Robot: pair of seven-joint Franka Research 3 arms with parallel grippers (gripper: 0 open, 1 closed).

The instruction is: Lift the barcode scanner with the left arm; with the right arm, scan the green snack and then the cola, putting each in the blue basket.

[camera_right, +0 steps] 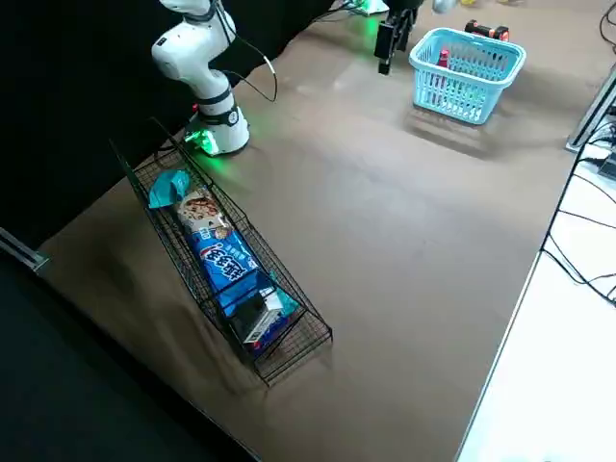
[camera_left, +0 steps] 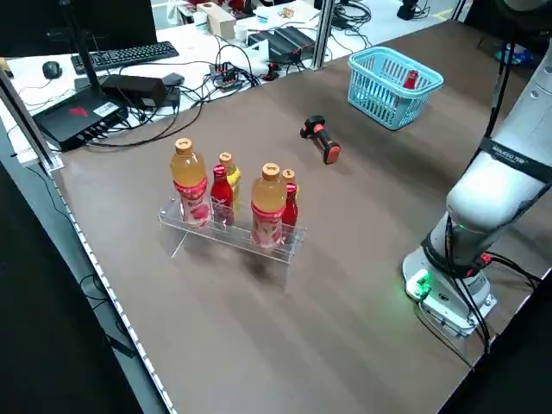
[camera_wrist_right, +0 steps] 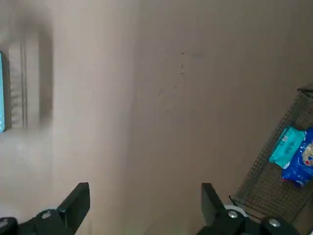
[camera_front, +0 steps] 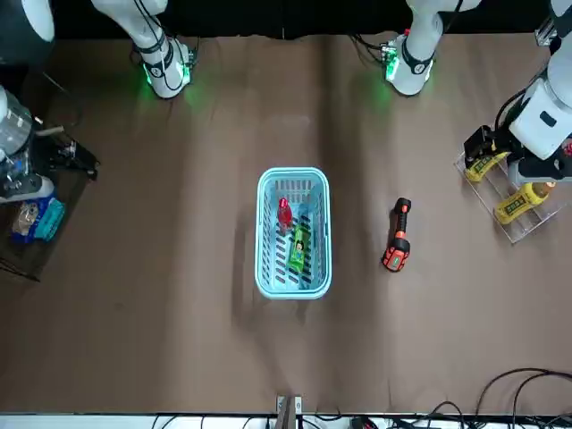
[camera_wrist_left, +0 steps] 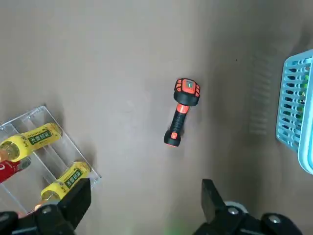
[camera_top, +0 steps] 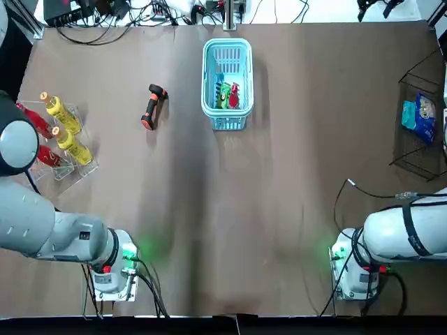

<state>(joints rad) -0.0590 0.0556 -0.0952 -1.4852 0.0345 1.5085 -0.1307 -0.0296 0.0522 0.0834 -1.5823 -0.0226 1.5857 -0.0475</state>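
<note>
— Where's the barcode scanner (camera_top: 153, 106)?
— Lying on the worktop (camera_top: 209, 209), between the bottle rack (camera_wrist_left: 54, 152) and the blue basket (camera_top: 227, 45), which holds the green snack (camera_top: 222, 94) and cola (camera_top: 234, 95).
— The grippers?
— Left gripper (camera_wrist_left: 145, 186) and right gripper (camera_wrist_right: 144, 188) are both spread wide, high above the worktop. A wire rack (camera_top: 419, 150) of packets stands at the right edge.

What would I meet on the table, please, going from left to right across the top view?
In order: clear bottle rack → barcode scanner → blue basket → wire snack basket.
</note>
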